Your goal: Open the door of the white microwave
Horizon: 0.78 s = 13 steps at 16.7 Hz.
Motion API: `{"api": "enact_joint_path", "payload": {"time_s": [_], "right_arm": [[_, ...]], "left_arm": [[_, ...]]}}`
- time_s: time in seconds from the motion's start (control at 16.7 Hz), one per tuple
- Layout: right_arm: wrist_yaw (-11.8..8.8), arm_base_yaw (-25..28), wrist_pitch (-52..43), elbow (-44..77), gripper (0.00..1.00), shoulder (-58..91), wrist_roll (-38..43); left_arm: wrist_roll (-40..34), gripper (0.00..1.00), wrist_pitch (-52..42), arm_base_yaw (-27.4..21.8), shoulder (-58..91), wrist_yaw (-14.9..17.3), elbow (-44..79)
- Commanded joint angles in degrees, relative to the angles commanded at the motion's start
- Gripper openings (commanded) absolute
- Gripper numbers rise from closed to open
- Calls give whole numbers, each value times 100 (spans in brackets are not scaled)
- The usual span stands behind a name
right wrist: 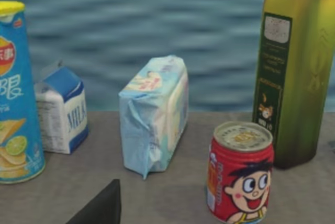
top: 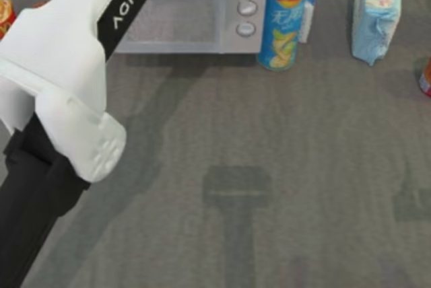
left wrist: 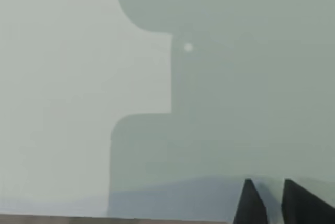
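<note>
Looming nearest, the left arm (top: 60,86) reaches over the white microwave (top: 195,22), whose door (top: 172,22) is closed beside the blue chips can (top: 286,22); its jaws' state is unclear.

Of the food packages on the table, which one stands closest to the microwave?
The tall blue chips can with the yellow lid, standing right beside the white microwave next to its knobs. The milk carton, pale blue bag and red can stand farther right.

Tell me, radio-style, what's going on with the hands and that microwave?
Left hand over the white microwave, fingers apart. Door looks shut. Right hand barely in view. Chips can beside the knob end, not blocking.
</note>
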Motion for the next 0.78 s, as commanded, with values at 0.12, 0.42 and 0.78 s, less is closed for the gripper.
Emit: {"api": "enact_joint_path", "payload": {"time_s": [0.12, 0.42, 0.78], "right_arm": [[0, 0, 0, 0, 100, 0, 0], [0, 0, 0, 0, 100, 0, 0], [0, 0, 0, 0, 100, 0, 0]], "left_arm": [[0, 0, 0, 0, 0, 0, 0], [38, 0, 0, 2, -423, -35, 125], [-36, 0, -595, -83, 234, -59, 1107]]}}
